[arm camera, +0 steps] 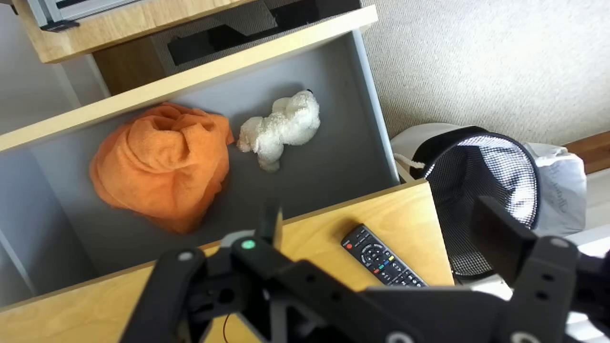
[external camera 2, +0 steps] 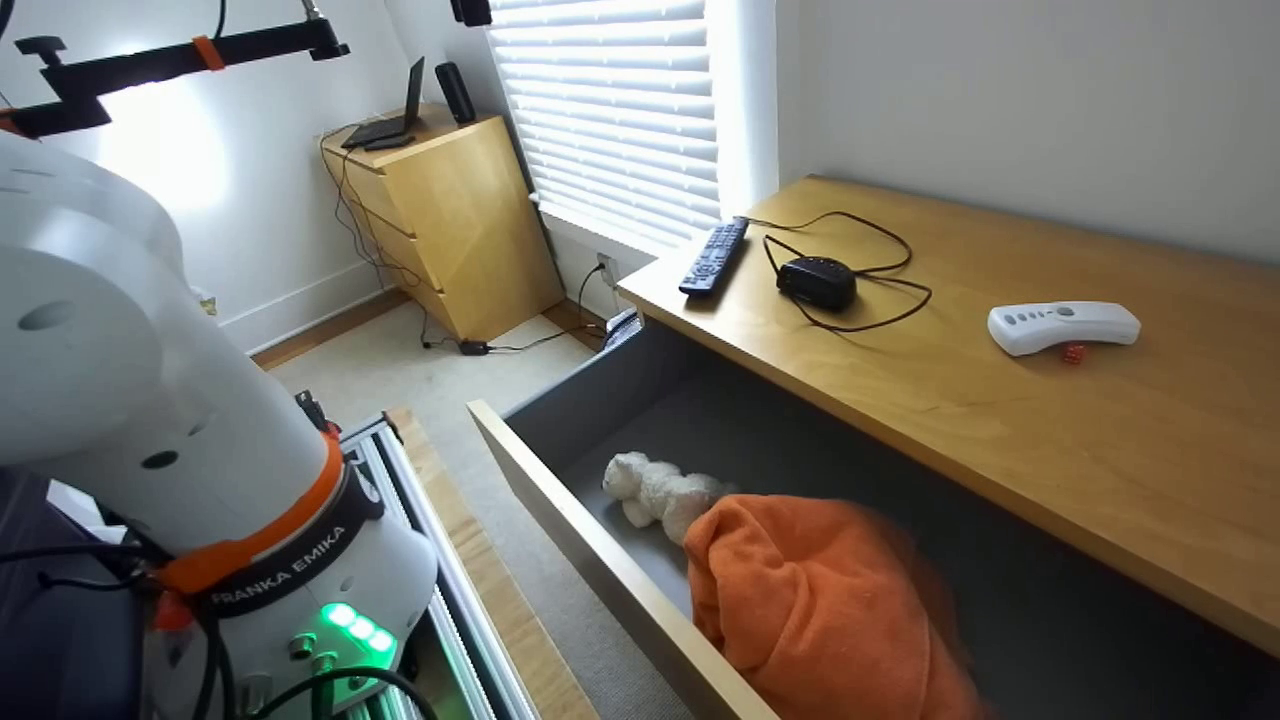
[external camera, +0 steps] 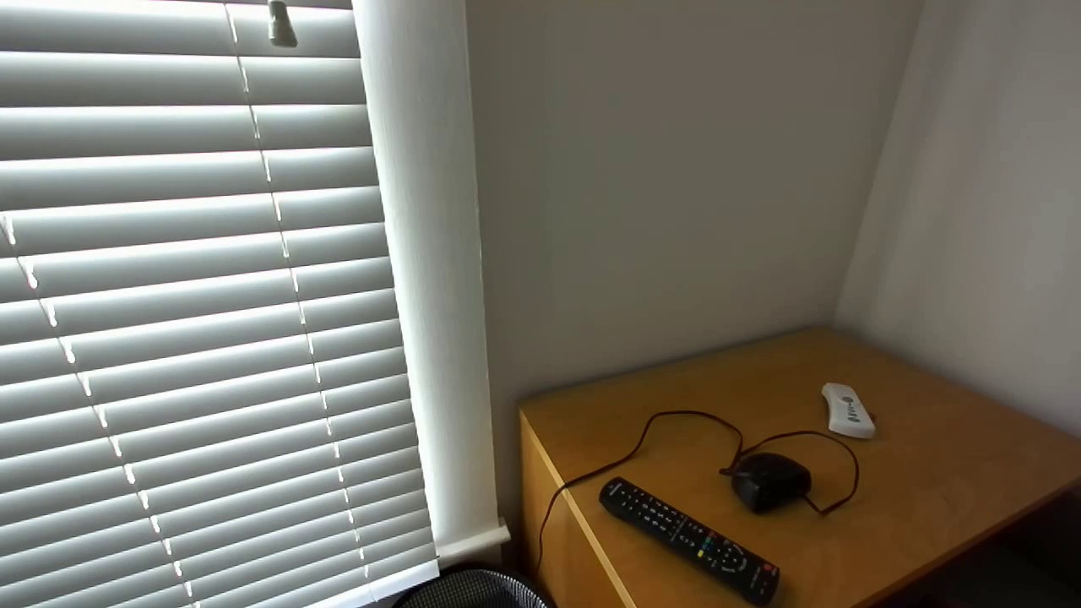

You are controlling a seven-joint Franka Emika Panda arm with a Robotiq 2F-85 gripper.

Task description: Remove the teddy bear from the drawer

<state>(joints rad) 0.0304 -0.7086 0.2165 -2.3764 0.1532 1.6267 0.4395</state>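
Observation:
The teddy bear (arm camera: 283,126), a small cream-white plush, lies on the grey floor of the open drawer (arm camera: 190,77), touching or very near an orange cloth (arm camera: 164,162). In an exterior view the teddy bear (external camera 2: 655,490) lies behind the drawer front (external camera 2: 612,560), its far end partly hidden by the orange cloth (external camera 2: 810,600). My gripper (arm camera: 386,224) is open, its fingers wide apart with nothing between them. In the wrist view it is over the dresser-top corner and away from the bear. The gripper shows in neither exterior view.
On the dresser top lie a black remote (external camera 2: 714,258), a black corded device (external camera 2: 817,283), a white device (external camera 2: 1063,325) and a red die (external camera 2: 1074,353). A mesh bin (arm camera: 481,190) stands beside the dresser. The arm's base (external camera 2: 290,560) faces the drawer front.

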